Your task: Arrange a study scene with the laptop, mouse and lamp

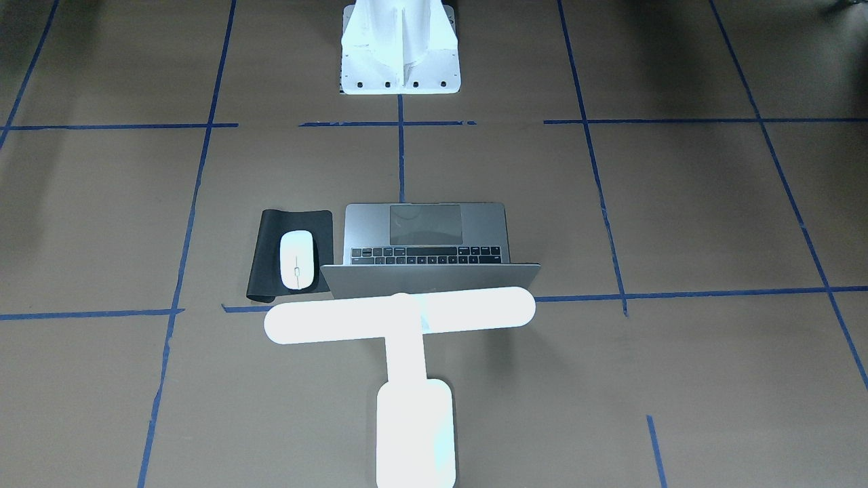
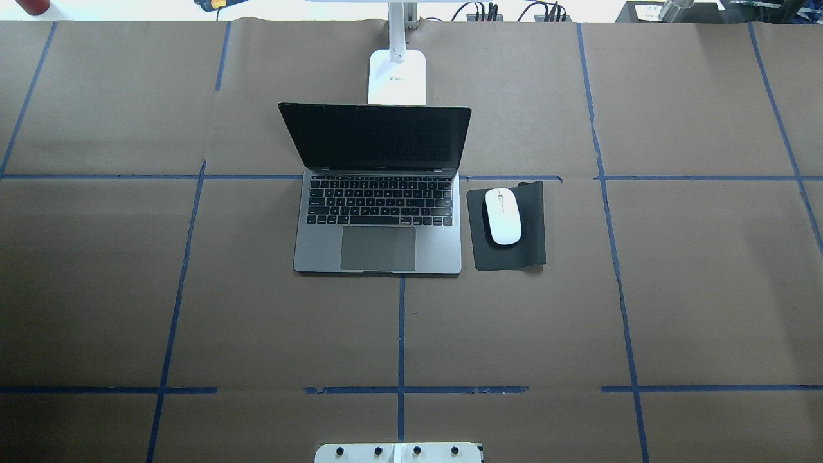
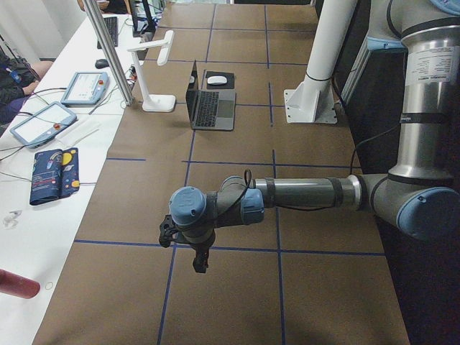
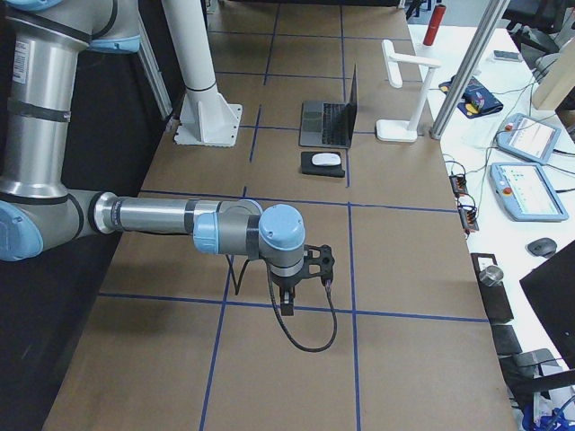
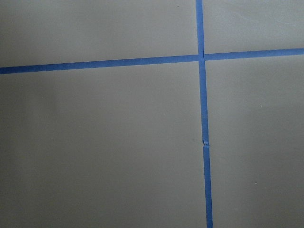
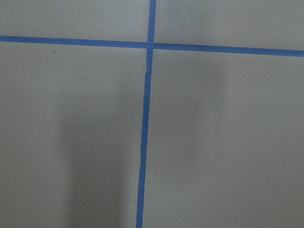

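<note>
**Risk: a finished-looking desk that one careless reach could undo**

Nearest the robot, the two grippers hang well above the bare table (image 2: 193,289), one at each end, well apart from everything on it. The left gripper (image 3: 200,260) and the right gripper (image 4: 286,303) show only in the side views, so I cannot tell whether their fingers are apart or together. Neither appears to carry anything, and the wrist cameras see only table and blue tape (image 5: 203,118).

Further out, the laptop (image 2: 378,218) sits open at the table's middle, its screen upright and dark. Just beside it, on the robot's right, the mouse (image 2: 502,215) lies on a black mat (image 2: 533,231). Farthest away, the lamp (image 1: 400,324) stands unlit just behind the screen, its bar above the lid.

The setup looks complete, so the danger, as I judge it, lies in extra motion. A gripper sweeping inward at a lower height could knock the mouse off the mat or shove the laptop askew. A push against the raised lid could tip it back into the lamp's stem. The lamp is tall on a small base and would likely topple.
</note>
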